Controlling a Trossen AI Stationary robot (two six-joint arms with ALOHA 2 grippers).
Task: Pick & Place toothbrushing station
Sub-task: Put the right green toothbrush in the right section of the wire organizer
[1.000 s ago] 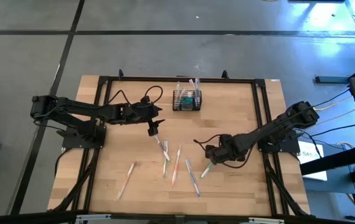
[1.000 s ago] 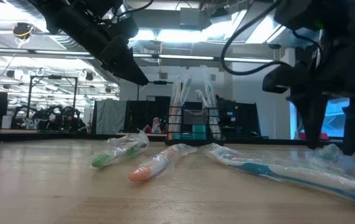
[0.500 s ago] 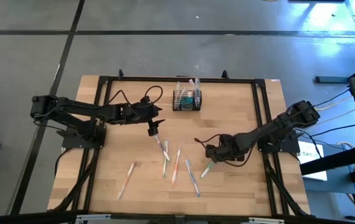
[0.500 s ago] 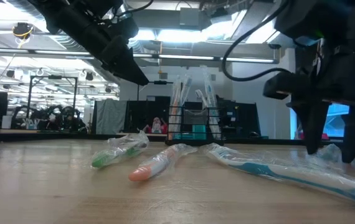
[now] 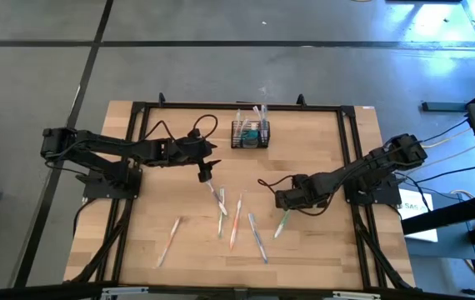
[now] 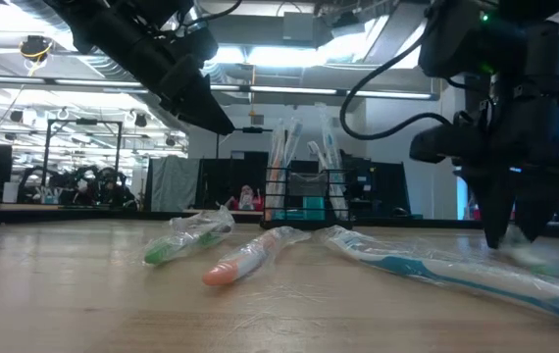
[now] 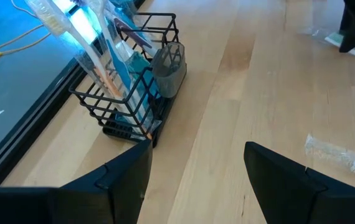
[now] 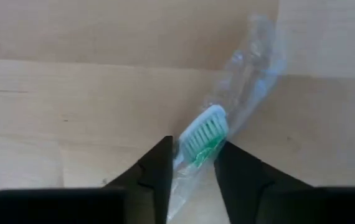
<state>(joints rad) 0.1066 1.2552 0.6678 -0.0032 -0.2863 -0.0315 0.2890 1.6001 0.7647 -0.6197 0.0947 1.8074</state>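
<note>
Left arm waiting, right arm on a green brush.
Left gripper (image 5: 207,174) hovers mid-bench, fingers wide open, just short of the caddy (image 5: 250,133) at the bench's (image 5: 321,250) far edge. Right gripper (image 5: 283,202): fingers closing around the wrapped green toothbrush (image 8: 203,134) near its head.

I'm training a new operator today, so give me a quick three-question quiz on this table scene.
1. True or false: the right gripper has its jaws around a green wrapped plastic toothbrush.
2. Where is the small black wire-mesh caddy? A) far table edge B) near edge C) floor
3. Fill in: the left gripper has its jaws ____ and holds nothing.

Key: 1 true; 2 A; 3 open.
</note>
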